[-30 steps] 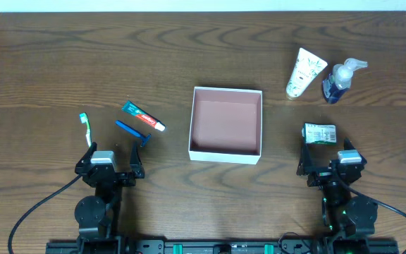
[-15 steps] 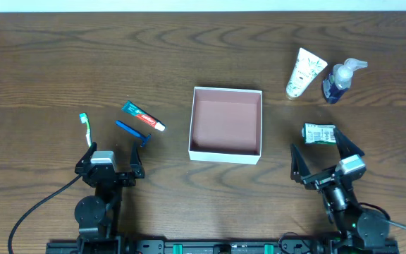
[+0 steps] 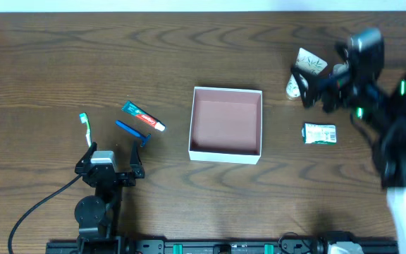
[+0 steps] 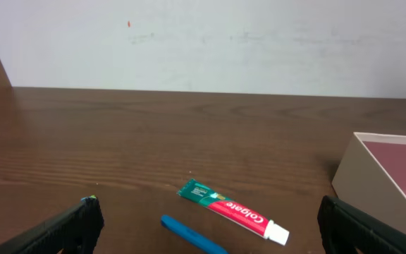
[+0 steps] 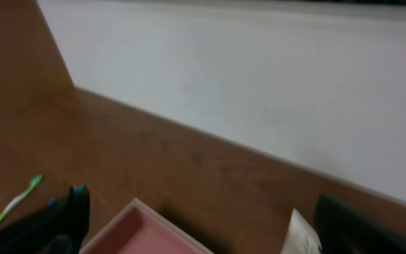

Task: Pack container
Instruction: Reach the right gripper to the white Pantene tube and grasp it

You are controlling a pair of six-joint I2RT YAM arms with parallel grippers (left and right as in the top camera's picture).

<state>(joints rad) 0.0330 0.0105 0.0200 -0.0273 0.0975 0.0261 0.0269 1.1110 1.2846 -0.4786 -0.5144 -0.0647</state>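
The box [image 3: 225, 123] sits empty, mouth up, at the middle of the bench [image 3: 48, 63], its sides square to the bench edges. It is thin cardboard, so probably light, easily shoved and easily crushed. If it must shift, pinch one wall close to a corner, gently. The left jaws, by the near edge toward the left corner, gape wide on nothing. The right jaws, over the far right, are likewise spread and empty.

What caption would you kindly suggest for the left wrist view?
Open left gripper facing toothpaste, blue razor and white box.
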